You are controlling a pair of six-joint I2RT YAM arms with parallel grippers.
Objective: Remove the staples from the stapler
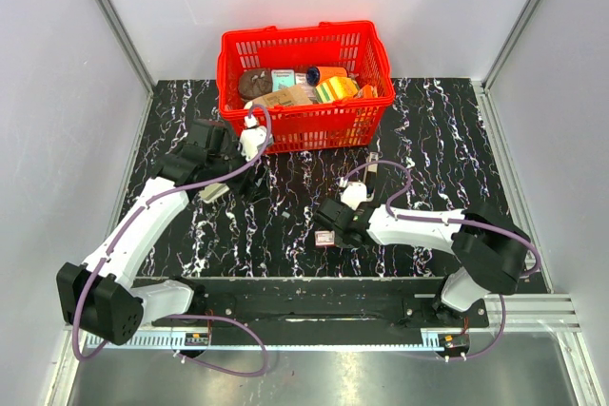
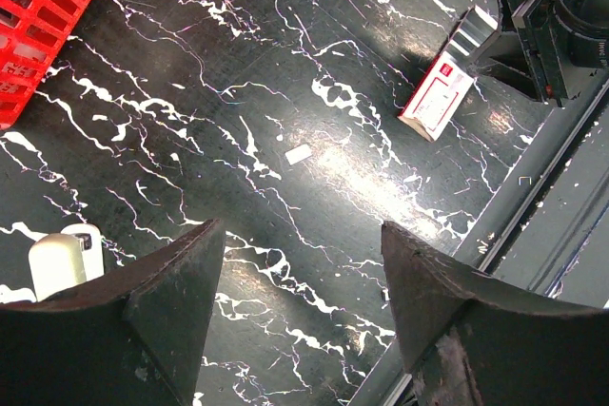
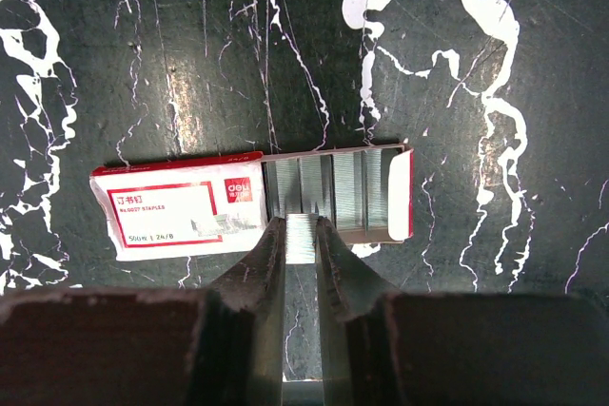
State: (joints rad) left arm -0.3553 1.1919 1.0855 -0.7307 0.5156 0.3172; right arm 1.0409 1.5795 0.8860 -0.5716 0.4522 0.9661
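The right gripper (image 3: 302,225) pinches a thin silver strip of staples (image 3: 302,259) between its two fingers. The fingers are almost together, with only the strip between them. The tip of the strip is at the edge of the open tray (image 3: 333,185) that slides out of the little red and white box (image 3: 176,211). I think the strip is held there so it can go into the tray with the other staples, which is a tidy place for loose ones. I cannot tell if the strip touches the tray.

The left gripper (image 2: 300,233) is spread wide and holds nothing. It hangs over the bare black table (image 1: 428,140), well away from the box, so it is out of the way.

The stapler (image 1: 372,166) looks like the slim thing lying on the table, just in front of the red basket (image 1: 314,128) near its right corner. It is small in the top view, so I am not sure. No gripper is touching it.

The right arm bends at the elbow and reaches left across the table, low down, with its fingers pointing at the box. The left arm stretches forward from the near left corner toward the left front of the basket.
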